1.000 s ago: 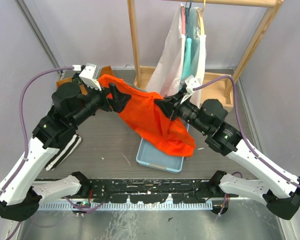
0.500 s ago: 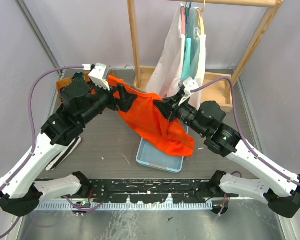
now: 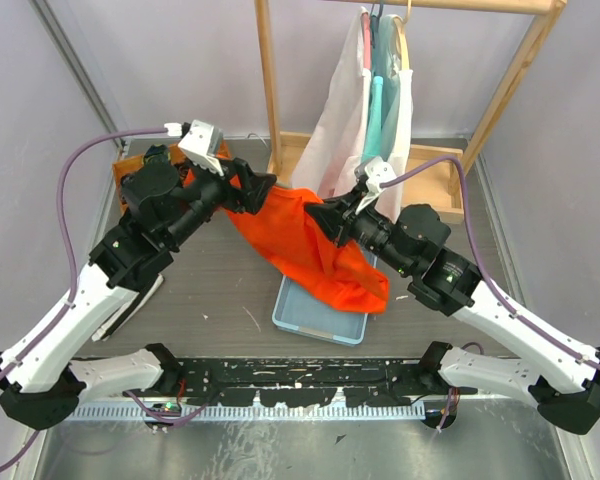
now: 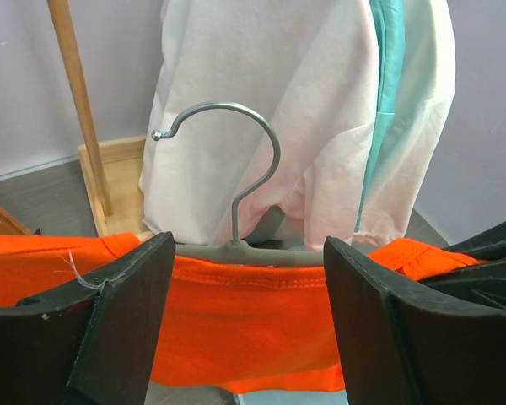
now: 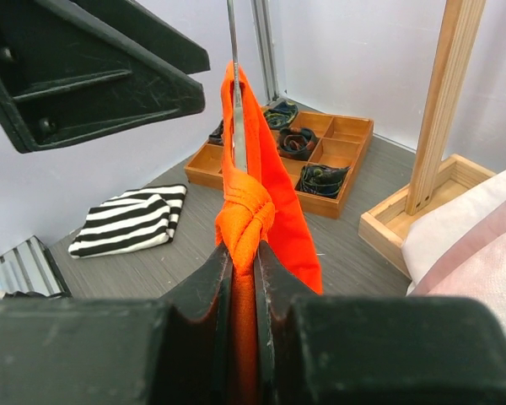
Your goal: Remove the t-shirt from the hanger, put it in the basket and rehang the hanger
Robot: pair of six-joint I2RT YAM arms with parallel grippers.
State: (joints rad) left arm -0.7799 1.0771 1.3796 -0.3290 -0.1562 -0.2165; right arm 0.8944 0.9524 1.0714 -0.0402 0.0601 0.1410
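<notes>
Left wrist view: the open left fingers (image 4: 126, 321) have moved in to straddle the hanger (image 4: 276, 150) at its neck, above the orange t-shirt (image 4: 236, 321), and are narrowing, probably to grip it. Across from them, the right fingers (image 5: 198, 287) pinch bunched shirt fabric, holding the shirt in mid-air over the counter (image 5: 350, 268). No writing is readable.

Your top view hangs above and behind the arms (image 3: 80, 310), looking down and forward over the whole table (image 3: 210, 290). Your left wrist view sits low and close, facing level across the shirt (image 4: 244, 312) and hook (image 4: 234, 224) toward the hung clothes (image 4: 320, 101), while your right wrist view peers along the right end effector (image 5: 243, 253) toward the tray (image 5: 341, 150). All three catch the shirt; the top view also takes in the clothes and tray.
</notes>
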